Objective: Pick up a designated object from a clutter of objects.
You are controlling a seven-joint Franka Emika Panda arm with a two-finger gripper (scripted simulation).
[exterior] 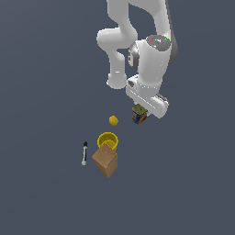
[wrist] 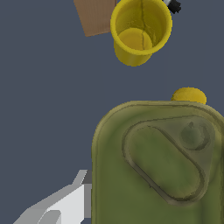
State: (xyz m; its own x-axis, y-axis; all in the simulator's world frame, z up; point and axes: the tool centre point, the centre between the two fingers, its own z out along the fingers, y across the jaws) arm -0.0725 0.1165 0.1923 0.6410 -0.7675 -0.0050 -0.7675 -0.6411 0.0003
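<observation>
The designated can (exterior: 139, 114), squat with an olive-green top and a blue, red and yellow label, sits right under my gripper (exterior: 140, 115). In the wrist view its green top (wrist: 162, 166) fills the lower right of the picture. One grey finger (wrist: 65, 205) lies against the can's side; the other finger is out of view. The jaws look closed on the can. I cannot tell whether the can rests on the floor or hangs above it. The rest of the clutter lies apart from it, toward the exterior view's left.
A yellow ball (exterior: 113, 120) lies close beside the can and peeks out behind it in the wrist view (wrist: 189, 95). Farther off stand a yellow cup (exterior: 108, 140) (wrist: 140, 30), a brown box (exterior: 105, 159) (wrist: 94, 17) touching it, and a black-and-white marker (exterior: 84, 153) (wrist: 173, 5).
</observation>
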